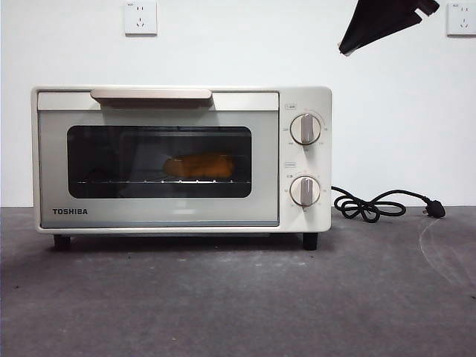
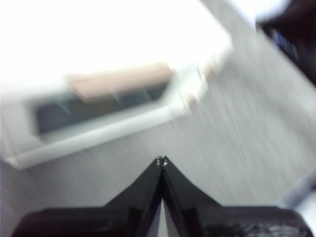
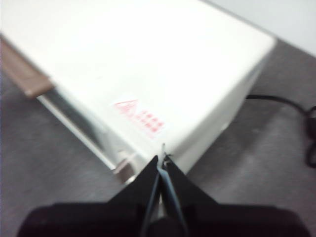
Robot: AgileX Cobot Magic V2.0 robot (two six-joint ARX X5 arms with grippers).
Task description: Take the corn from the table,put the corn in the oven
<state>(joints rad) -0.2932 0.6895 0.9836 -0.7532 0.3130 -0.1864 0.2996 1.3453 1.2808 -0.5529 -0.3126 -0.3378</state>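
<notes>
The corn (image 1: 199, 166) lies on the wire rack inside the oven (image 1: 160, 212), seen through the dark glass of its shut door. The oven stands on the table (image 1: 238, 297). My right gripper (image 3: 162, 158) is shut and empty, hanging above the oven's (image 3: 148, 64) knob end. It shows in the front view as a black tip (image 1: 349, 46) at the top right. My left gripper (image 2: 161, 160) is also shut and empty, high over the table in front of the oven (image 2: 98, 44). The left wrist view is blurred.
A black cord (image 1: 372, 204) with its plug lies coiled on the table right of the oven and also shows in the right wrist view (image 3: 276, 101). The beige handle (image 1: 151, 94) runs along the door's top. Two wall sockets (image 1: 140, 18) sit on the white wall behind.
</notes>
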